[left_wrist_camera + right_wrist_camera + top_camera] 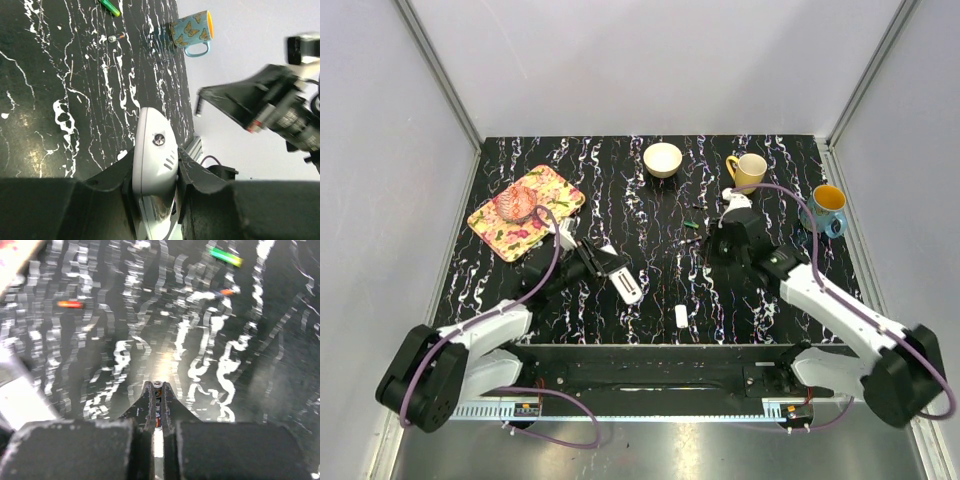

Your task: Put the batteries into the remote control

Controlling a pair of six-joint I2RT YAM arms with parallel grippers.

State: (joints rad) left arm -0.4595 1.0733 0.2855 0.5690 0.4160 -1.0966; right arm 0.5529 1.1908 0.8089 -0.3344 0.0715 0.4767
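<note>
Remote control [154,150] clamped in left gripper [156,157].
Right gripper [157,390] closed on thin silver-tipped piece [157,384]; green battery [225,256] apart on table [620,180].

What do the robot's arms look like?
The left arm and the right arm both have smooth white shells with chunky black joints. A purple cable loops along each one. The fingers are black and wedge-shaped.
</note>
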